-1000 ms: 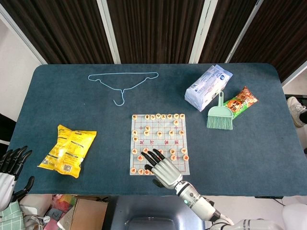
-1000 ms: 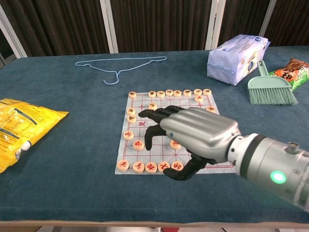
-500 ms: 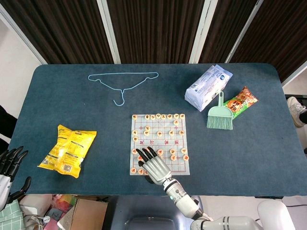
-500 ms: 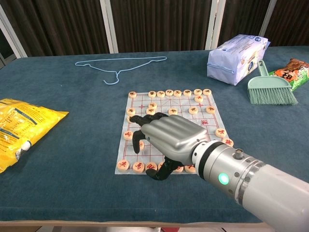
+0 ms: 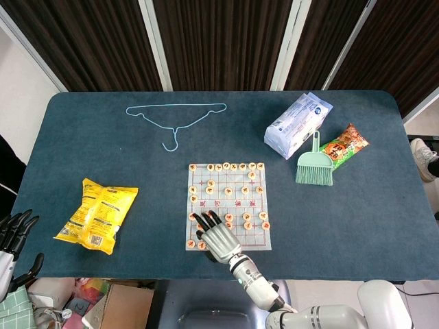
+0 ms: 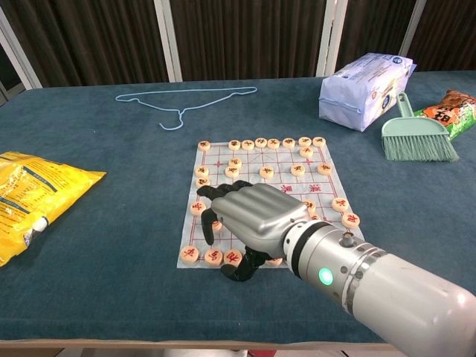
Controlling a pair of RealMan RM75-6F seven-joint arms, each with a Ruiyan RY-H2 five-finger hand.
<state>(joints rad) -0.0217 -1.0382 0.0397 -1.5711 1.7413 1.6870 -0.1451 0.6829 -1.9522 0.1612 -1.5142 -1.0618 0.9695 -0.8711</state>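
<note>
While my right hand [image 6: 249,219] sat low, palm-down with fingers loosely spread and empty over the near-left pieces of the chess board [image 6: 320,186], I judged a clean pick required closing on one piece [image 6: 190,253] without nudging its neighbours.

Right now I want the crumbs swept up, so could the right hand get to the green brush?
Probably yes. The right hand holds nothing over the chess board, and bare tabletop lies between it and the green brush, though the brush sits well away.
</note>
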